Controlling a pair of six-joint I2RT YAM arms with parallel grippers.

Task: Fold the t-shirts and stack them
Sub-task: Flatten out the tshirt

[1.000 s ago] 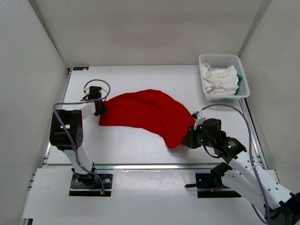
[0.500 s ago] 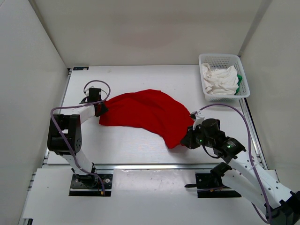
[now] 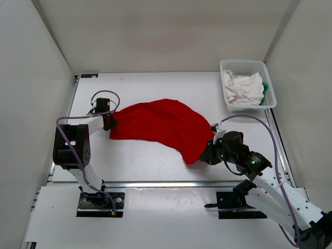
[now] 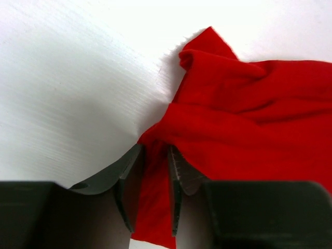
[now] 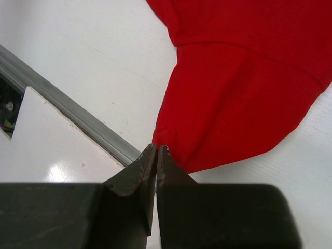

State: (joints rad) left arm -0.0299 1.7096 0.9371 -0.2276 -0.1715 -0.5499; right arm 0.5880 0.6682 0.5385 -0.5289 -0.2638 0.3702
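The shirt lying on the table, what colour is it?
The t-shirt is bright red, best seen in the top external view.

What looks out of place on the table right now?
The red t-shirt lies bunched in a lopsided crescent, not flat, one edge between the left gripper's closing fingers. The white t-shirt sits crumpled in the basket.

Bright, even overhead light fills the matte white table [image 3: 155, 161]; shadows are short and soft. The bright red cloth t-shirt [image 3: 161, 122] tints the plain white back wall [image 3: 166, 44] faintly pink. The left wrist view overexposes the table's far edge, and the glossy white front plate [image 5: 57, 171] glares.
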